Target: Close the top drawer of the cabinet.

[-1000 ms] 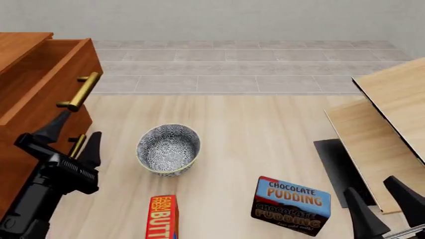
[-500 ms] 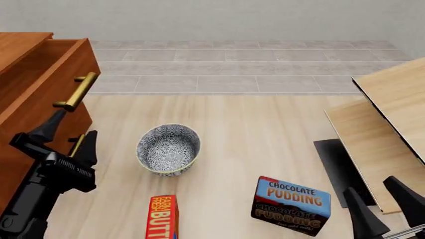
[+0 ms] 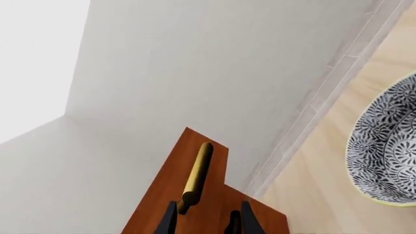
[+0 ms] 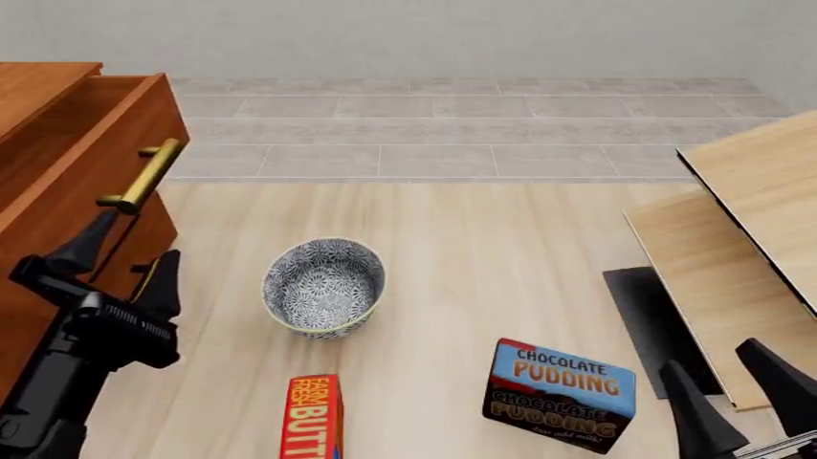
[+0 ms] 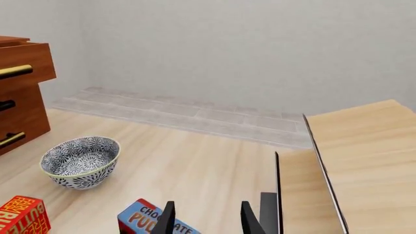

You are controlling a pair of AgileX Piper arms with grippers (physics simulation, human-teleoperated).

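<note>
The reddish-brown cabinet (image 4: 33,81) stands at the table's left edge. Its top drawer (image 4: 77,191) is pulled out, and the brass bar handle (image 4: 143,176) juts from the flat front. My left gripper (image 4: 128,251) is open, just below that handle, with its fingertips at the drawer fronts. The left wrist view shows the handle (image 3: 197,170) rising right above my gripper (image 3: 208,217). My right gripper (image 4: 711,363) is open at the near right, holding nothing. The right wrist view shows the cabinet (image 5: 19,112) far off to the side.
A patterned bowl (image 4: 323,285) sits mid-table near the cabinet. A chocolate pudding box (image 4: 560,394) and a red butter box (image 4: 312,419) lie near the front edge. Pale wooden boards (image 4: 747,220) and a dark mat (image 4: 649,320) fill the right side.
My left gripper has shifted a little to the left against the drawer front. The top drawer and its handle have slid slightly inward. The right arm has stayed put.
</note>
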